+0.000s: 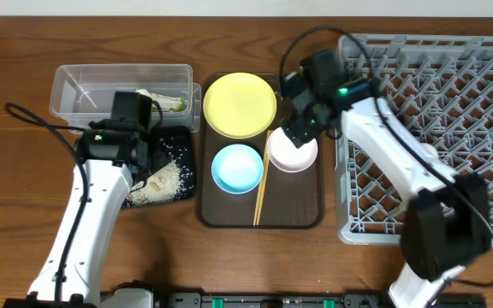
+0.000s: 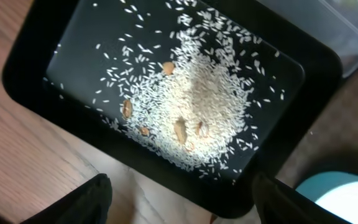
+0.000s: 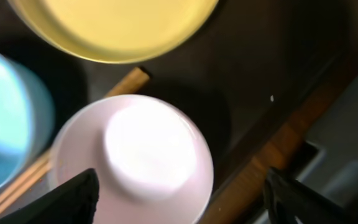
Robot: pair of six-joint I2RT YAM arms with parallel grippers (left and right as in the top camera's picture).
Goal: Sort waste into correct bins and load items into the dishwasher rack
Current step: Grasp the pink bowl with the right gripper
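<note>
— Where was the right gripper (image 3: 180, 182) at that point?

— Above the white-pinkish bowl (image 3: 135, 163), fingers spread wide, one on each side of it and neither touching. The bowl lay open side up at about three o'clock on the brown serving tray (image 1: 306, 218), with the chopsticks (image 1: 262, 184) just beside it at nine o'clock and the light-blue bowl (image 1: 236, 168) beyond them.

— So the bowl was the step in hand?

— That was my reading. To do it well, I judged the gripper should come straight down and take the rim on the three-o'clock side, away from the chopsticks. A smooth upright bowl might have slipped from a shallow pinch. The dishwasher rack (image 1: 435, 128) stood at three o'clock of the tray, so the carry would have been short.

— And the yellow plate (image 1: 240, 104)?

— At twelve o'clock on the tray, clear of the fingers.

— The left side?

— The left gripper (image 2: 179, 186) hung over the black tray (image 2: 36, 59), fingers also wide and holding nothing. The rice (image 2: 204, 106) and beige lumps (image 2: 179, 129) lay inside it. The snack wrapper (image 1: 165, 101) sat in the clear tub (image 1: 84, 90) at twelve o'clock of that tray.
</note>
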